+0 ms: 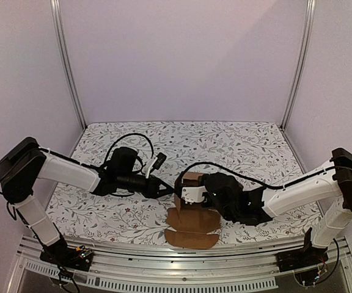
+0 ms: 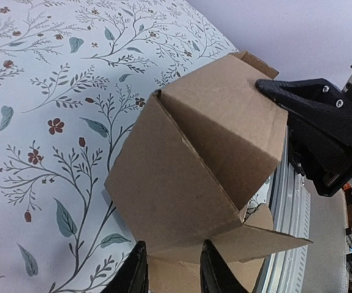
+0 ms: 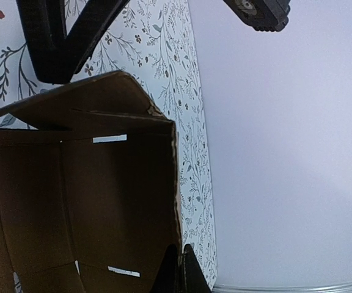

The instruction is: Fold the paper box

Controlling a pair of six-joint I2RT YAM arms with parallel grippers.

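Paper box (image 1: 192, 177): part-erected, at mid-front of the desk (image 1: 237, 143) between both arms, with its unfolded flaps (image 1: 191, 231) lying flat toward the near edge. Left gripper (image 2: 173, 256): jaws part open beside a raised side flap, not holding it. Right gripper (image 3: 179, 264): jaws closed on the rim of an upright wall, likely keeping it square; open desk lies beyond the box, and the near edge is close.

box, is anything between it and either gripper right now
Nothing visible stands between them. The right gripper is pinching a wall edge of the box. The left gripper has its fingers part open just short of a raised side flap, not clamped on it.
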